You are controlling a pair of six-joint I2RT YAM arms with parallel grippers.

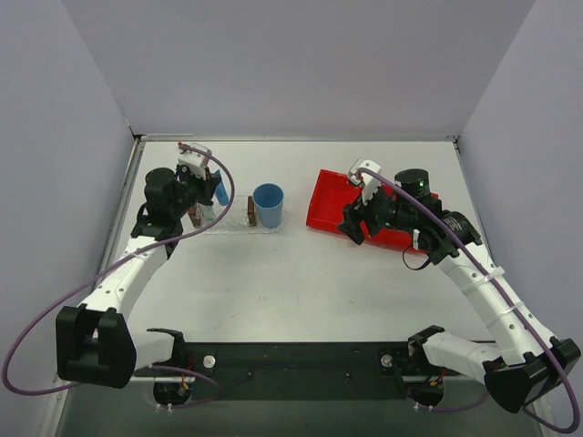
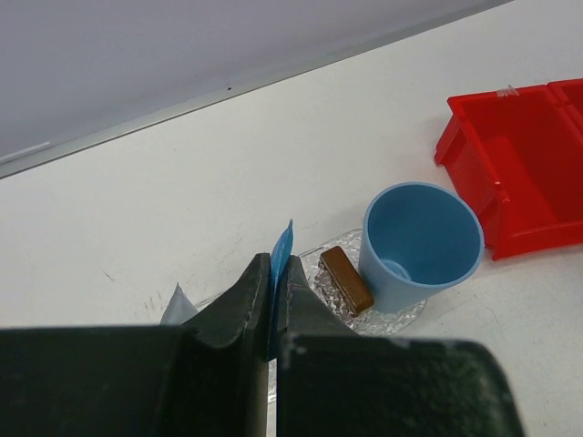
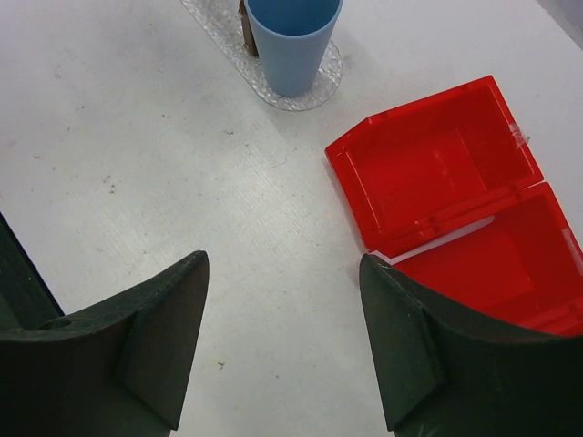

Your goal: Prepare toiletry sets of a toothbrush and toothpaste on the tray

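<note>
- White tabletop [image 1: 301,282]: left gripper [image 2: 273,273] clamps bright blue wedge toothpaste tube [image 2: 284,241] upright over bumpy clear plastic tray [image 2: 401,314].
- Empty, the right gripper [image 3: 282,264] gapes; slim white toothbrush [image 3: 451,235], seemingly, lies in red plastic bin [image 3: 428,173] at two o'clock, axis eight-to-two.

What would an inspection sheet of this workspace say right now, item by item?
Surface: white table, faint specks and scuffs.
Job's things: blue toothpaste held near the tray; white-grey toothpaste partly hidden by the gripper; toothbrush, apparently, against the red bin divider.
Clutter: blue cup upright on the tray's end, beside a brown block.
Grippers: left gripper shut on the blue toothpaste; right gripper open, empty.
Cables: purple cables loop along both arms.
Surroundings: grey walls; nothing else seen.
</note>
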